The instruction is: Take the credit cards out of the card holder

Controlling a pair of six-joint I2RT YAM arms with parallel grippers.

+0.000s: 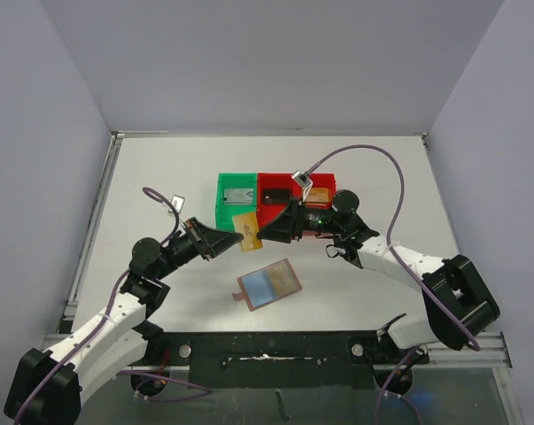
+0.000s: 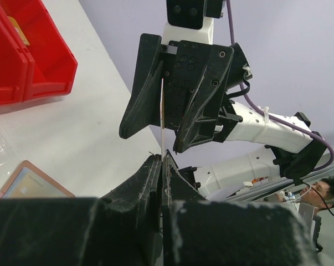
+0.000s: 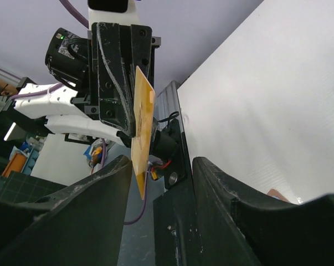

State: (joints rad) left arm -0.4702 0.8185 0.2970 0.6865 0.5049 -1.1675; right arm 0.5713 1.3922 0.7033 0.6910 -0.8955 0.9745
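The card holder (image 1: 268, 285) lies open on the table, its light-blue lining up, and shows too in the left wrist view (image 2: 31, 180). My left gripper (image 1: 234, 237) is shut on one end of a yellow credit card (image 1: 246, 230), holding it in the air above the table. In the left wrist view the credit card (image 2: 163, 119) appears edge-on, rising from my left gripper (image 2: 162, 158). My right gripper (image 1: 262, 232) faces it, open. In the right wrist view the credit card (image 3: 143, 133) has its free corner between the right fingers, near the left one (image 3: 114, 177), not clamped.
A green bin (image 1: 238, 199) and a red bin (image 1: 280, 188) stand side by side behind the grippers, each with small items inside. The red bin (image 2: 28, 61) fills the upper left of the left wrist view. White walls enclose the table on three sides.
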